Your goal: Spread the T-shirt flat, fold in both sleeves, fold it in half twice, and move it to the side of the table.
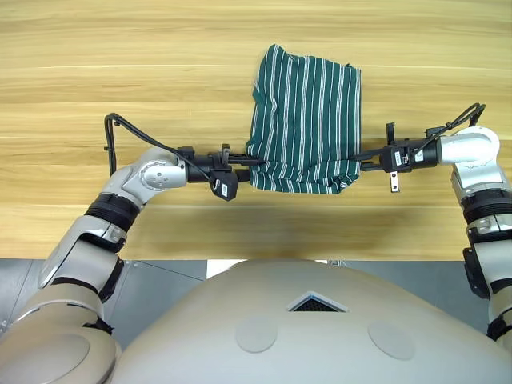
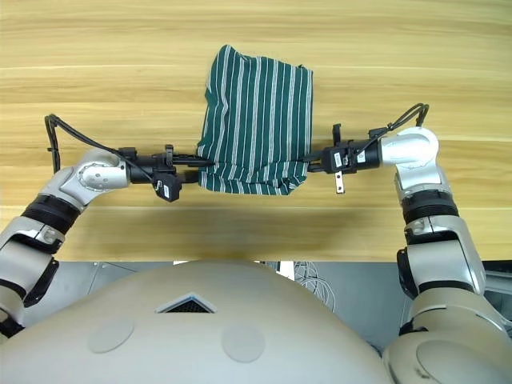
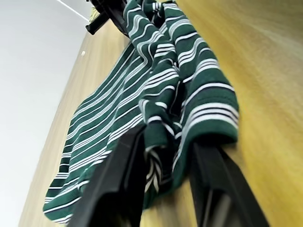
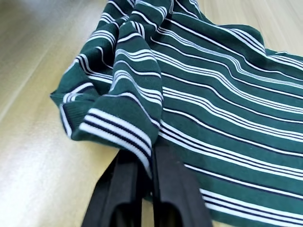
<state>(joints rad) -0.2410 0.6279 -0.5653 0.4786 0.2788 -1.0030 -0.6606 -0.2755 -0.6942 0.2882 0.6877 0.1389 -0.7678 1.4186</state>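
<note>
The green T-shirt (image 1: 308, 112) with white stripes lies folded into a tall rectangle in the middle of the wooden table (image 1: 96, 56). My left gripper (image 1: 254, 162) is shut on its near-left corner, and bunched cloth (image 3: 161, 123) sits between the fingers (image 3: 118, 165). At the near-right corner my right gripper (image 1: 358, 160) is shut on the hem (image 4: 118, 132), which it pinches between two closely set fingers (image 4: 165, 175). Both grippers point inward at each other along the shirt's near edge, which sags between them just above the wood.
The table's front edge (image 1: 160, 258) runs under both arms, with grey floor (image 1: 160, 288) below it. Bare wood extends left, right and beyond the shirt.
</note>
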